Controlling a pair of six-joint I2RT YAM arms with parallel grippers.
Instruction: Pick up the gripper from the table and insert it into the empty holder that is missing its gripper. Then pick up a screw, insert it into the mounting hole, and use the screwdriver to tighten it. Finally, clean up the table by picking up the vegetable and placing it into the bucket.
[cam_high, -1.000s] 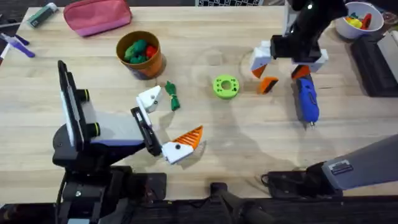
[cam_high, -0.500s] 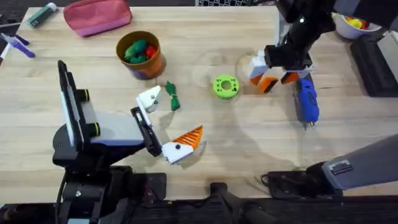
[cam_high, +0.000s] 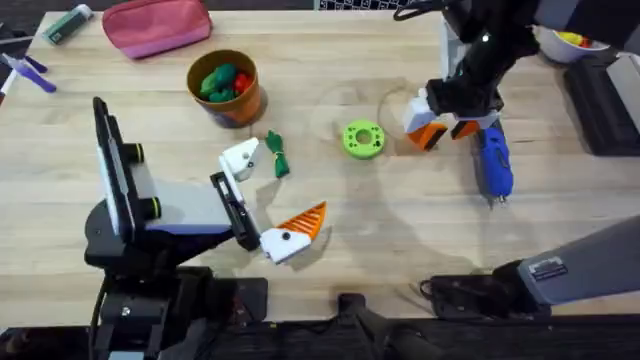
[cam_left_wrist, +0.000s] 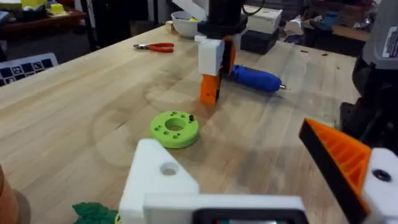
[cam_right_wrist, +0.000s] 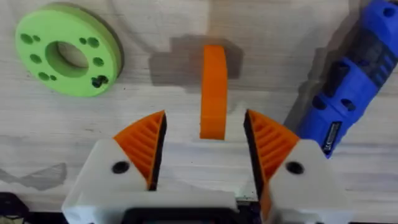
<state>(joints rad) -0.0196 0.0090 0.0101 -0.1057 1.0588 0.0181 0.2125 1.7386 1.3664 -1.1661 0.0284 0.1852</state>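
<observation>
The loose orange gripper (cam_right_wrist: 213, 93) lies on the table (cam_high: 400, 230), seen also as an orange wedge (cam_high: 429, 136). My right gripper (cam_right_wrist: 205, 140) is open, low over it, one orange pad (cam_right_wrist: 144, 140) on each side without touching. The blue screwdriver (cam_high: 492, 162) lies just to its right. A black screw (cam_right_wrist: 97, 81) sits on the lime-green disc (cam_high: 362, 139). My left gripper (cam_high: 278, 190) is open and rests at the middle left; its white holder (cam_left_wrist: 160, 180) has no pad, while the other finger carries an orange one (cam_left_wrist: 342, 155). The dark-green vegetable (cam_high: 277, 155) lies beside the holder. The bucket (cam_high: 243, 101) stands behind it.
Green and red toy vegetables fill the bucket. A pink pouch (cam_high: 157, 25), a marker (cam_high: 68, 23) and purple pens (cam_high: 25, 72) lie at the back left. A white bowl (cam_high: 570, 40) and dark boxes (cam_high: 600, 100) stand at the back right, near red pliers (cam_left_wrist: 155, 46).
My right gripper has come down and slightly left over the orange gripper piece, so its pads now stand on either side of it. The left arm has not moved.
</observation>
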